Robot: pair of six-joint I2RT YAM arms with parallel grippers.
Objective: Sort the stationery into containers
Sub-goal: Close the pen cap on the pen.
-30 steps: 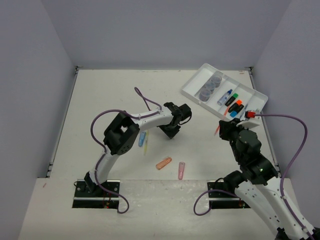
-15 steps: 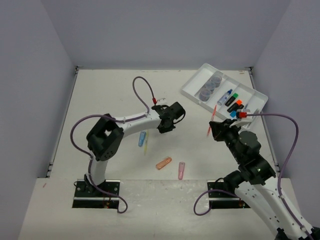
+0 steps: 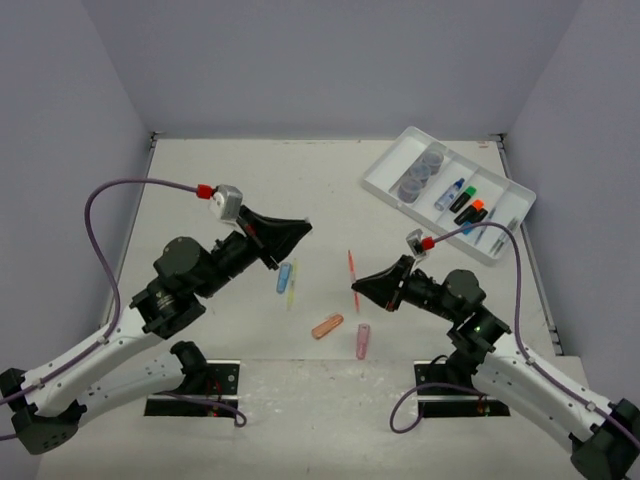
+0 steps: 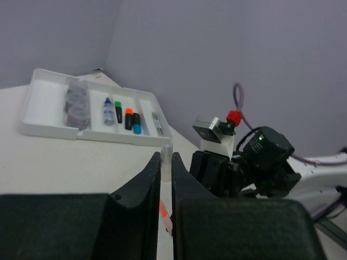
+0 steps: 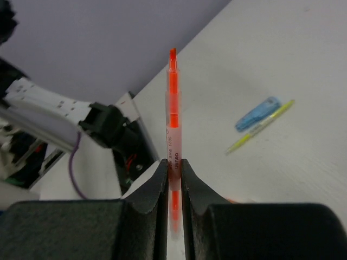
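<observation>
Your R jaws clenched on orange pen (image 5: 172,108), tip up, off bench (image 3: 200,190). L jaws pinch clear cap (image 4: 166,153): plain in L wrist view, barely visible from top; tray (image 3: 392,165) far right.

Your white-and-black left arm (image 3: 110,340) stretches forward and to the right. Its black two-finger left gripper (image 3: 298,227) points right, jaws pinched on a thin clear tube (image 4: 166,157). Your matching right arm (image 3: 520,375) leans left. Its black right gripper (image 3: 358,289) faces the other, jaws clamped on a slim orange pen (image 5: 173,108).
</observation>
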